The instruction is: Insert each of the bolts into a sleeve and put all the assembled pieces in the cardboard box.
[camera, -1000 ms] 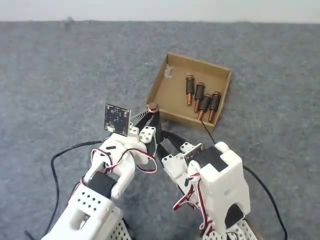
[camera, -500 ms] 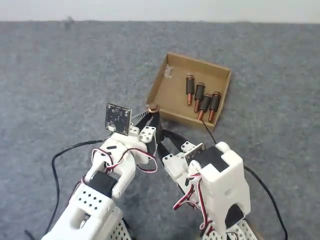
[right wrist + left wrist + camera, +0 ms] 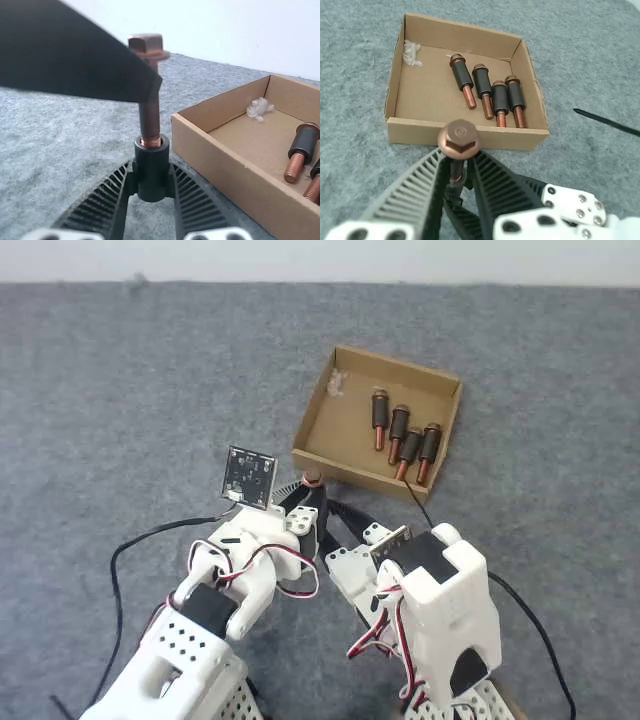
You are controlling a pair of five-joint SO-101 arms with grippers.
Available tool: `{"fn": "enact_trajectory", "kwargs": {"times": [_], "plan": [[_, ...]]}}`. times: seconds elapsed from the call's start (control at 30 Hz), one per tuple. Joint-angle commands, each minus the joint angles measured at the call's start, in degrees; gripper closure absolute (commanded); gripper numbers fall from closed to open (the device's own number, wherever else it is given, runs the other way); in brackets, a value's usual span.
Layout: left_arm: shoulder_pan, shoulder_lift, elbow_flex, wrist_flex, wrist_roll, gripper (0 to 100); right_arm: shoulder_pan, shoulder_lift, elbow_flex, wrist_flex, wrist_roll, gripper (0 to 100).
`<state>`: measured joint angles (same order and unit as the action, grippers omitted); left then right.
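Left gripper point(image 3: 459, 161) clamps bolt point(image 3: 458, 140) vertical, head up, tip in sleeve point(image 3: 151, 162) gripped upright by right gripper point(image 3: 151, 177) directly beneath.

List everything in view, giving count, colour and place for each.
open brown cardboard box: one, brown, on the carpet beyond the arms.
assembled bolts in black sleeves: four, copper and black, lying side by side inside the box.
white crumpled scrap: one, white, in a corner of the box.
copper hex-head bolt: one, copper, upright in the left tool, tip at the sleeve's mouth.
black cylindrical sleeve: one, black, upright in the right tool, below the bolt.
grey carpet: one, grey, covering the table.
left tool: one, black, shut on the bolt.
right tool: one, black, shut on the sleeve.
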<state>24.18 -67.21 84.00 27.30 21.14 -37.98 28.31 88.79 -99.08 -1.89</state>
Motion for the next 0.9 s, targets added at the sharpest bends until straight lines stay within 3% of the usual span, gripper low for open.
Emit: {"fn": "enact_trajectory", "kwargs": {"times": [0.0,0.2,0.33,0.57,0.87], "plan": [[0.0,-0.4,-3.6,-0.6,0.7,99,0.6,-0.6,-1.2,-1.8,0.8,99.2],[0.0,-0.3,0.6,-7.1,0.6,99,0.6,-0.6,-1.2,-1.8,0.8,99.2],[0.1,-0.3,0.7,-7.2,0.6,98,0.6,-0.6,-1.2,-1.8,0.8,99.2],[0.0,-0.3,1.0,-5.8,0.7,80,0.7,-0.6,-1.2,-1.8,0.9,99.2],[-0.1,-0.4,1.0,-3.5,0.4,79,0.7,-0.6,-1.2,-1.8,0.9,99.2]]}}
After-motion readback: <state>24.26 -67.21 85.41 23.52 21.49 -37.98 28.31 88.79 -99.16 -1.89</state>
